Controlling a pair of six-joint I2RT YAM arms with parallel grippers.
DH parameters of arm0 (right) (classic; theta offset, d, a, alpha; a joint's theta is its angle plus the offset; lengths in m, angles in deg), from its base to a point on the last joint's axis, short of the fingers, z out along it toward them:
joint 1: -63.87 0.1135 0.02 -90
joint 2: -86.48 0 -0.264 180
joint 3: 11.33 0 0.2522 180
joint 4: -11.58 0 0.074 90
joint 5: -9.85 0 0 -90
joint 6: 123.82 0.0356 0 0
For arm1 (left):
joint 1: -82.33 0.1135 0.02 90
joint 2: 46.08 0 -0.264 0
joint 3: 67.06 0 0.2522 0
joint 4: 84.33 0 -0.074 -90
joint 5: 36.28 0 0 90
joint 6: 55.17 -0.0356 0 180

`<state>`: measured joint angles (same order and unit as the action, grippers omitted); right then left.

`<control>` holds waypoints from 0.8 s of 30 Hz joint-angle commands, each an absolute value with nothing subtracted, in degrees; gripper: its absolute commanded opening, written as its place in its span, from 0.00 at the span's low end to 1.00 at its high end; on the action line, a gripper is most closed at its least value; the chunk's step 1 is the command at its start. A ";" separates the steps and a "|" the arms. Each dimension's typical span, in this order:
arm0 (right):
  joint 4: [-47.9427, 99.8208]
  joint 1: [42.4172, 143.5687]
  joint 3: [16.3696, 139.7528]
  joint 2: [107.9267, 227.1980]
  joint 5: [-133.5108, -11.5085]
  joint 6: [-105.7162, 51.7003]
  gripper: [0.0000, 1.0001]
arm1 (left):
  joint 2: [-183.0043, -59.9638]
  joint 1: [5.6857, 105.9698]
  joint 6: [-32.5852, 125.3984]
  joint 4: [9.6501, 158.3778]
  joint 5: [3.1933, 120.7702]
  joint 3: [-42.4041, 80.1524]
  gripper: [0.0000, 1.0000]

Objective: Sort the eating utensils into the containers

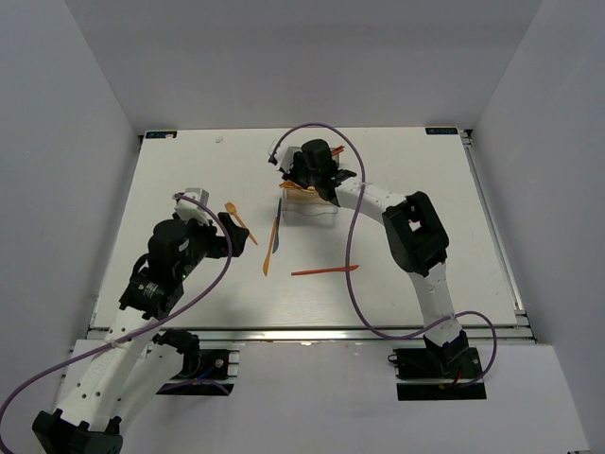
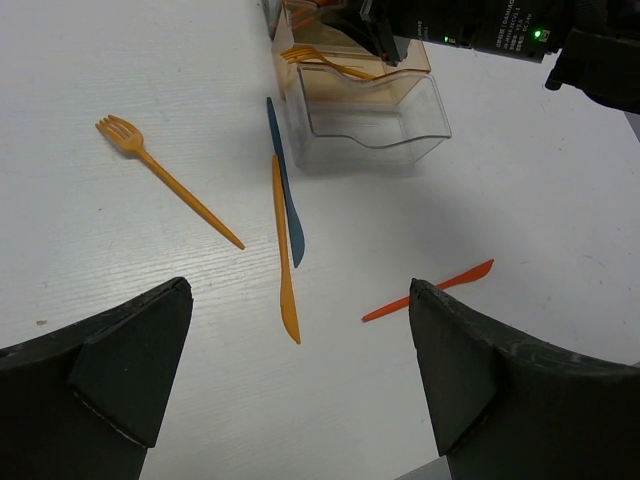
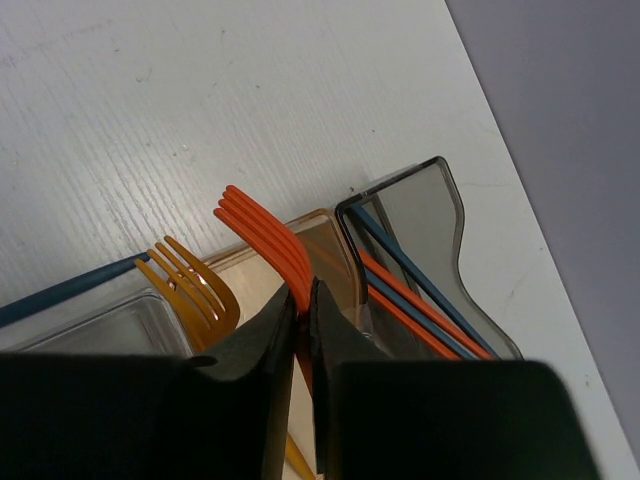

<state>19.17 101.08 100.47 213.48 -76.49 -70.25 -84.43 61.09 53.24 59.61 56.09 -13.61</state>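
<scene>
Utensils (image 1: 269, 253) of this sort are thin moulded plastic. I'd expect them to be very light, a bit springy and slick, quick to skid or pivot if pinched off-centre. Mid-handle looks like the safest hold, with the jaws across the narrow width.

Four lie loose on the tabletop (image 1: 189, 161) in front of the bins (image 1: 310, 203). An orange fork (image 2: 165, 180) is off to the left. An orange knife (image 2: 285, 260) and a blue knife (image 2: 282, 180) lie side by side and seem to overlap. A red knife (image 2: 430, 291) lies apart to the right.

The right gripper (image 3: 302, 310) is nearly closed, pinching a red fork (image 3: 265, 235) just below its tines, right over the amber bin (image 3: 320, 225). An amber fork (image 3: 195, 285) leans in that bin already. The grey bin (image 3: 440, 200) beside it holds blue and red sticks (image 3: 410, 295), and the clear bin (image 2: 370, 125) looks empty.

The left gripper (image 2: 300, 300) is spread wide and holds nothing, held high to the left of the two knives. They lie flat, so getting a finger under one looks awkward.
</scene>
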 commanded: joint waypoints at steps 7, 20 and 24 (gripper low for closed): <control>16.82 99.99 99.81 212.25 -75.76 -69.07 0.43 | -84.40 60.79 52.58 59.41 55.57 -14.27 0.98; 15.33 99.99 96.57 197.52 -75.30 -57.31 0.89 | -98.34 60.79 66.87 58.19 40.39 -8.32 0.98; 14.88 99.99 92.61 189.51 -82.32 -44.75 0.89 | -113.29 60.71 72.96 57.04 38.43 -1.45 0.98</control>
